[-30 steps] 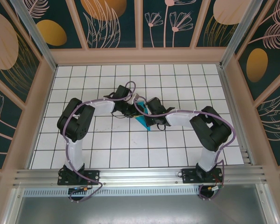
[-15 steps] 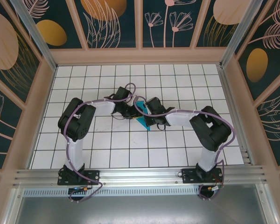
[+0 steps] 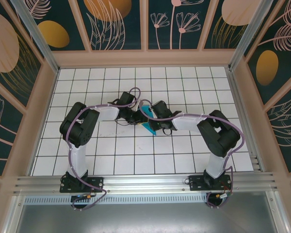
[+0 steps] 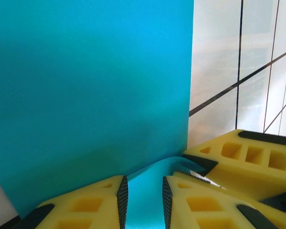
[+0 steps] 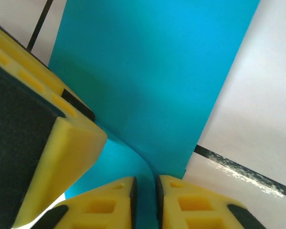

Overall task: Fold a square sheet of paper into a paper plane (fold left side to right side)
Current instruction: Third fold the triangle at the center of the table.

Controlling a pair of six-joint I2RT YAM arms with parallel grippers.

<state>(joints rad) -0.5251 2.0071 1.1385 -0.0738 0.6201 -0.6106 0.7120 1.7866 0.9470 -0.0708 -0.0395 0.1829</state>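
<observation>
Because a crease needs both ends of an edge steered together, the two sets of fingers meet nose to nose on the teal paper. In the left wrist view the left gripper [image 4: 144, 186] sits at the bottom edge. Its yellow fingers [image 4: 86, 207] are parted by a plain slot with teal showing through, so we judge it released, hovering over the square sheet of paper [image 4: 95, 86] rather than nipping it. At the bottom of the right wrist view the right gripper [image 5: 146, 186] shows a slimmer slot, and a raised curl of the sheet runs up into it. Whether the pads bite that curl we cannot tell. That lifted lip is, we think, the flap meant to swing across for the fold. Outward, the sheet spreads flat toward the top of both wrist views. From above, it lies at the centre of the gridded table [image 3: 136, 162], mostly hidden beneath the two grippers, with a teal wedge poking out just below them.
</observation>
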